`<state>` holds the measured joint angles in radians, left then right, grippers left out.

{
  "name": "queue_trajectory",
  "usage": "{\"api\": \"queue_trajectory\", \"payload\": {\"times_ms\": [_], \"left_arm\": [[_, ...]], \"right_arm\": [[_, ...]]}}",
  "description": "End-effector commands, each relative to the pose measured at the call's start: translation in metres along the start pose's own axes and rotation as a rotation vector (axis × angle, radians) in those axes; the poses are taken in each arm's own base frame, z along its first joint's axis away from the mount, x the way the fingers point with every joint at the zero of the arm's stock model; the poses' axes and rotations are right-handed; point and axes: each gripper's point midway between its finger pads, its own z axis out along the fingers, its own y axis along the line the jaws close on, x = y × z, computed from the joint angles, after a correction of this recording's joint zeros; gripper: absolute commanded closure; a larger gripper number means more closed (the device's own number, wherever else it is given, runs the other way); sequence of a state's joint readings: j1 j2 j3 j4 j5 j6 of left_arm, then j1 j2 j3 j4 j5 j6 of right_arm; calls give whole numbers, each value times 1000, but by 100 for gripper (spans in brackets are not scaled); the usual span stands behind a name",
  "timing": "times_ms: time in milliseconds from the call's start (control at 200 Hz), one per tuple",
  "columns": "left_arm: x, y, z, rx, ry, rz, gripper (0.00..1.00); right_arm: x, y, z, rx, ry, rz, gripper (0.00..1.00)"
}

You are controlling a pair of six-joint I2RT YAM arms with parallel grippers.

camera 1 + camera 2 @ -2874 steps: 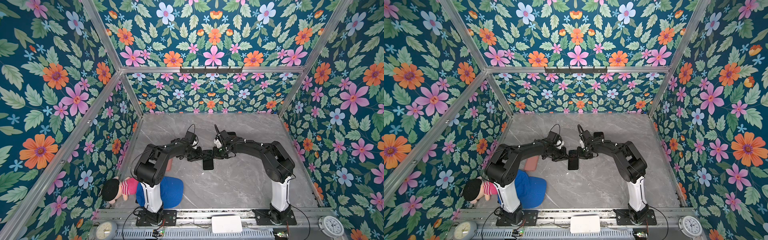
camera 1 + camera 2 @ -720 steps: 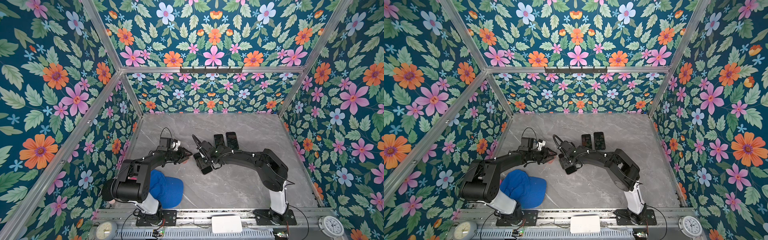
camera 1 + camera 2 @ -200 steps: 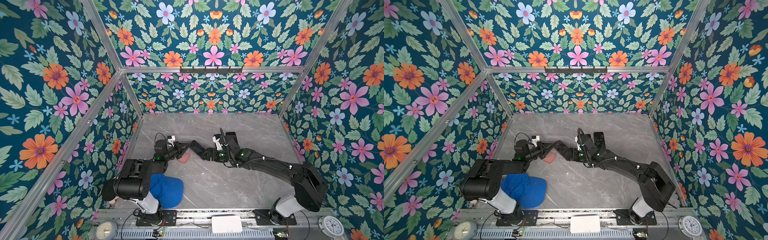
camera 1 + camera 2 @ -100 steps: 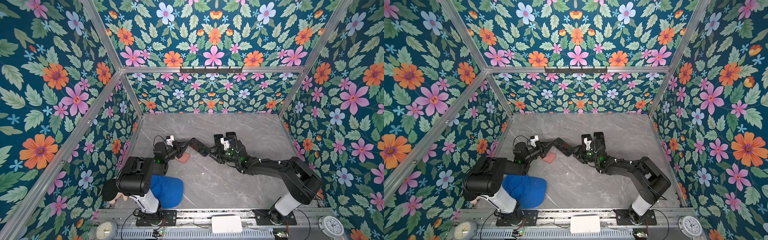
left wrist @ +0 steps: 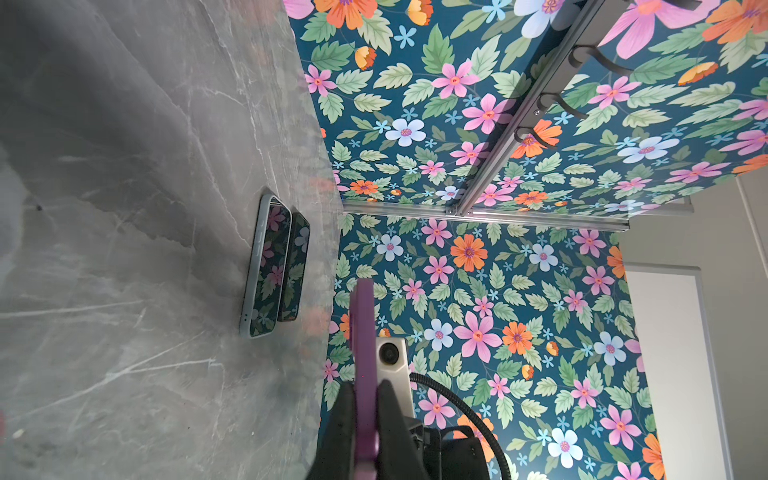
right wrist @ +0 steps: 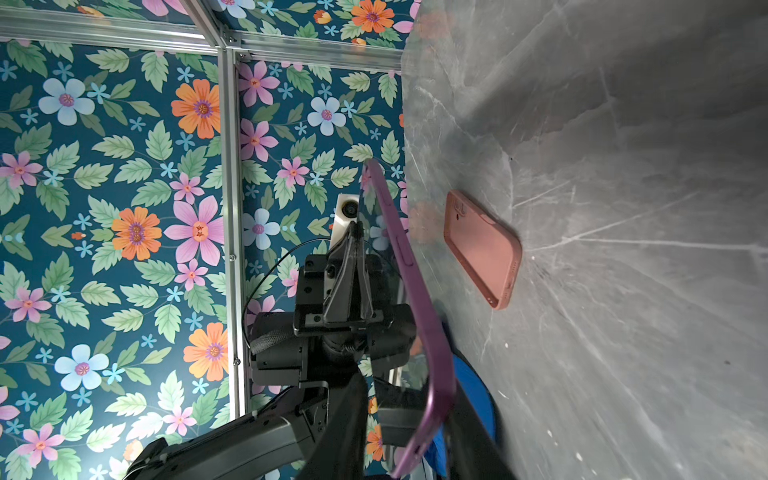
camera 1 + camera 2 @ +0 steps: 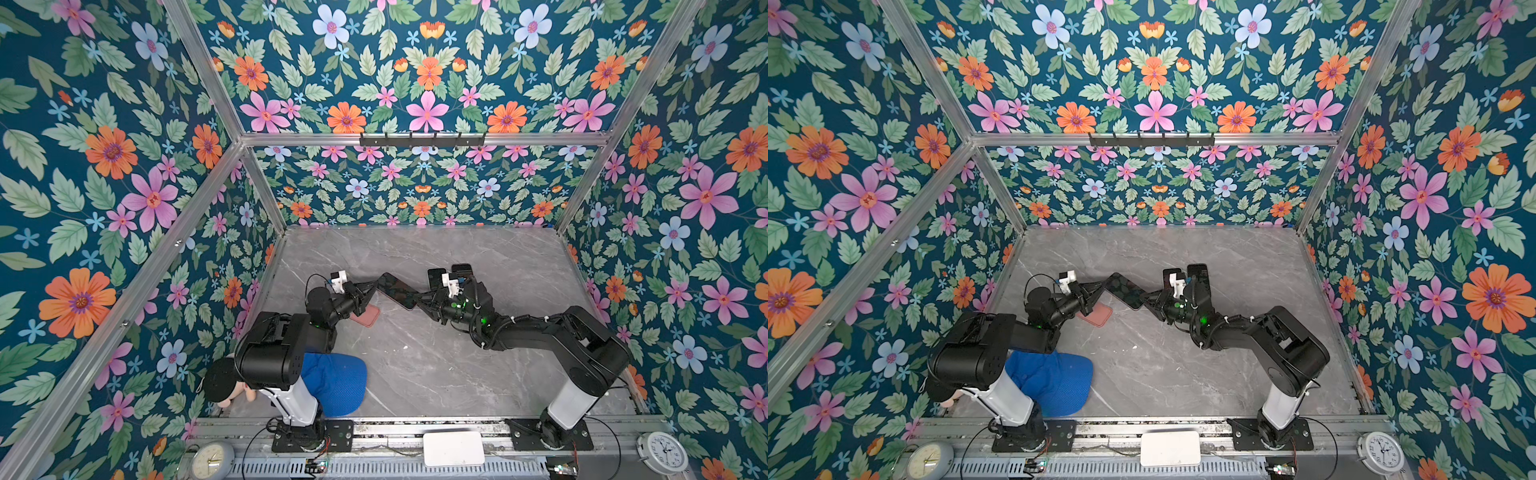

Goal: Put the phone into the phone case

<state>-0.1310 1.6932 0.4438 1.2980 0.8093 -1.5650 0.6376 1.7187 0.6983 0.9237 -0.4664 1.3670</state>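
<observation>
While the left gripper (image 7: 371, 290) pinches one end of the phone (image 7: 397, 291), clamped narrow on its purple edge, the phone hangs tilted above the surface (image 7: 415, 365). Just below that gripper the pink phone case (image 7: 365, 316) lies flat on the surface. At the phone's other end the right gripper (image 7: 419, 300) brackets it; whether it clamps yet I cannot tell. Behind it lie two other handsets (image 7: 436, 277), side by side.
</observation>
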Motion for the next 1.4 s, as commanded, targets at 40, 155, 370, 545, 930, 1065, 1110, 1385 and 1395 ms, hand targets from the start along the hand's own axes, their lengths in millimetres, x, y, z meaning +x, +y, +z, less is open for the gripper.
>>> {"api": "queue_trajectory", "payload": {"times_ms": [40,155,370,545,930,1065,1110,1385,1395], "left_arm": [[2,-16,-1,66,3,37,100],[2,-16,-2,66,4,38,100],[4,-14,-2,61,8,40,100],[5,-8,-2,26,9,62,92],[6,13,-5,-141,20,146,72],[7,20,-8,-186,30,162,67],[7,24,-9,-210,32,172,63],[5,61,-23,-472,67,228,45],[4,62,-24,-478,67,233,45]], "right_arm": [[-3,17,1,-68,-12,2,76],[-3,16,2,-67,-10,10,80],[-6,25,0,-98,-16,-4,84],[-7,27,-2,-97,-15,-5,86],[-12,32,1,-47,1,-23,96],[-12,34,2,-36,5,-25,100],[-12,33,2,-31,5,-24,100],[-14,28,2,14,6,-50,100],[-15,28,2,14,5,-51,100]]}}
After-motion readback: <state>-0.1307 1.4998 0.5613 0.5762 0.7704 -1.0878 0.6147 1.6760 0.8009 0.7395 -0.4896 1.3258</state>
